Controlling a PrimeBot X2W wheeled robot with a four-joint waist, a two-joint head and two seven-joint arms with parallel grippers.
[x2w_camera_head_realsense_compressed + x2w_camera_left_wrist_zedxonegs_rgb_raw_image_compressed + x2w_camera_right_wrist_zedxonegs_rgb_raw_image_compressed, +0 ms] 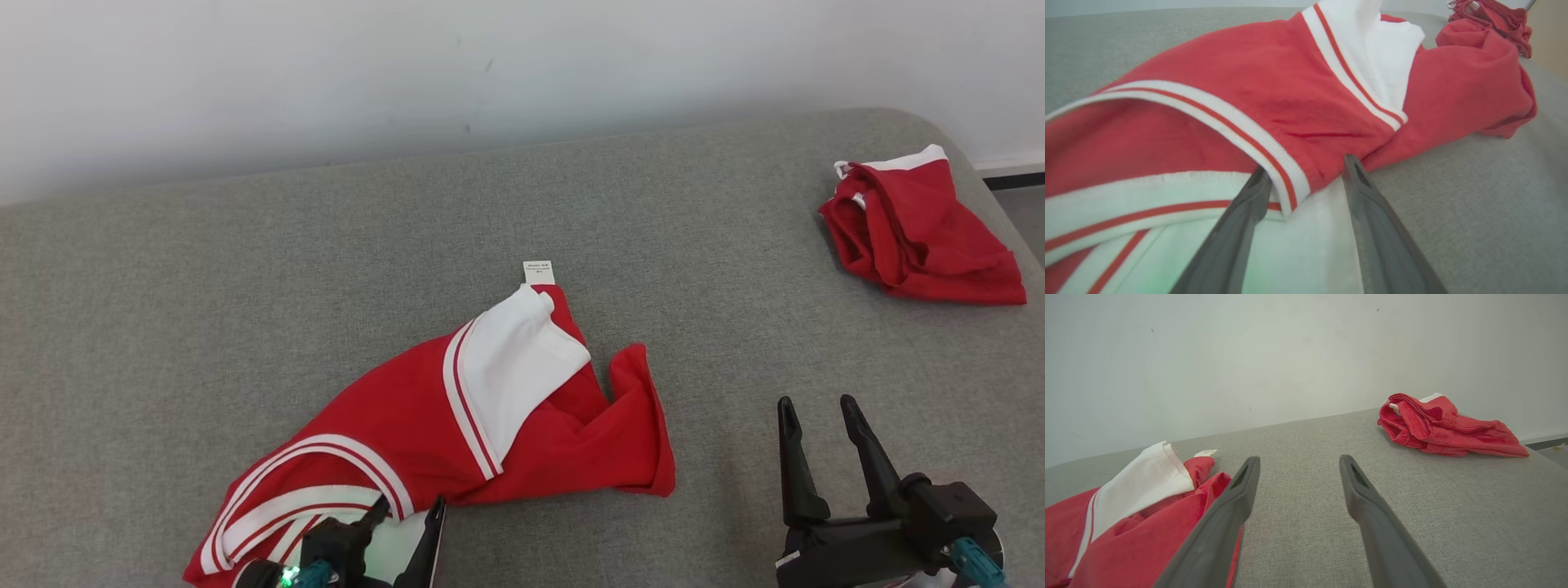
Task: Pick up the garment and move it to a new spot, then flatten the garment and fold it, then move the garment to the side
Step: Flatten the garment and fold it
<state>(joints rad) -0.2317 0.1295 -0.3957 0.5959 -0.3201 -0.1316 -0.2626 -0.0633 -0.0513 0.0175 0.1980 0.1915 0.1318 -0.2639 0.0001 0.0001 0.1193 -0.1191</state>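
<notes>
A red garment (506, 408) with white panels and red-white striped trim lies crumpled on the grey padded surface (245, 286), left of centre, a small white label at its far tip. My left gripper (411, 505) is open at the garment's near edge. In the left wrist view the striped hem (1286, 179) sits between the spread fingers of that gripper (1306, 165), not pinched. My right gripper (816, 404) is open over bare surface to the right of the garment, nothing between its fingers (1298, 458). The garment's right fold (1139, 522) lies just left of its left finger.
A second red garment (914, 229) lies bunched at the far right corner of the surface, also in the right wrist view (1445, 426). A white wall (490, 73) runs along the back. The surface's right edge (1008, 220) curves down toward the floor.
</notes>
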